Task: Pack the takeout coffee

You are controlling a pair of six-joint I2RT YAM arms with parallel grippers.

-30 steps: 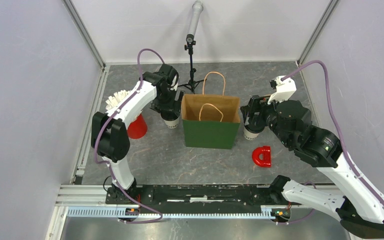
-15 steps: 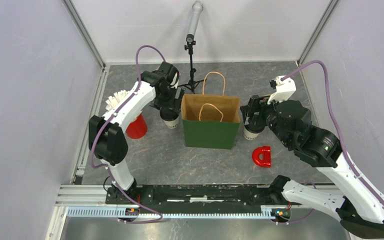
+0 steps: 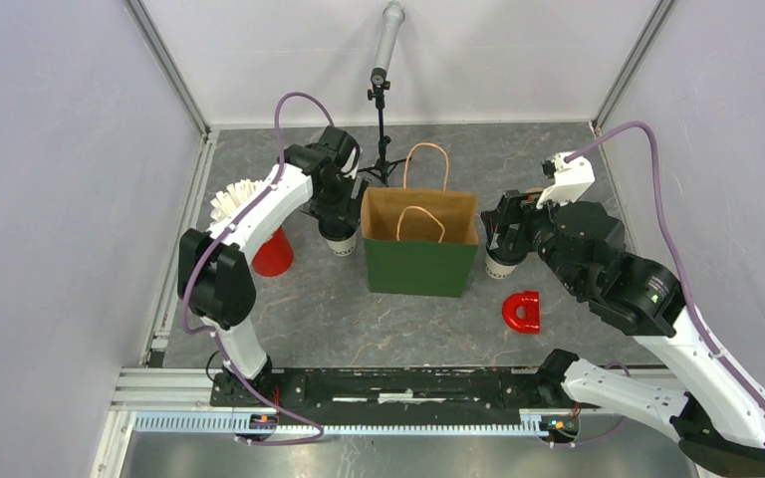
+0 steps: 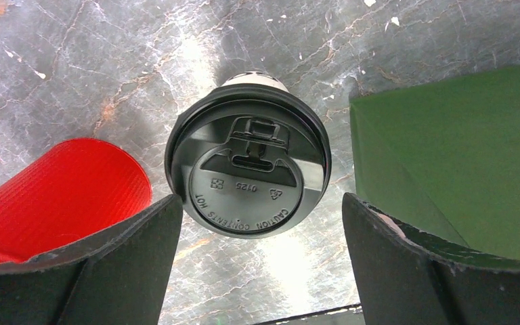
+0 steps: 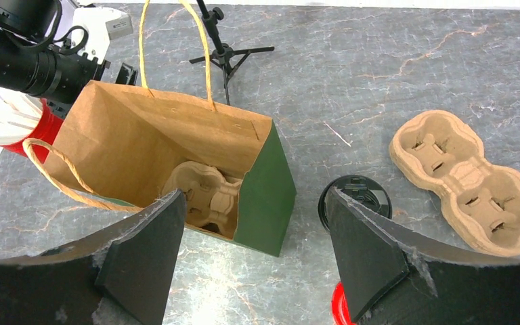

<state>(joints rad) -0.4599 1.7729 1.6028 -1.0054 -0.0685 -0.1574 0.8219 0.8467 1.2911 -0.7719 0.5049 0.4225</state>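
Left fingers (image 4: 101, 267) flank takeout coffee (image 4: 247, 172) (cream wall barely visible).

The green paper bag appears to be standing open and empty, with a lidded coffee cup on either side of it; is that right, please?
Not quite: the green paper bag is open but not empty. The right wrist view shows a brown cardboard cup carrier lying inside it. The left coffee cup and the right coffee cup do stand on either side of it.
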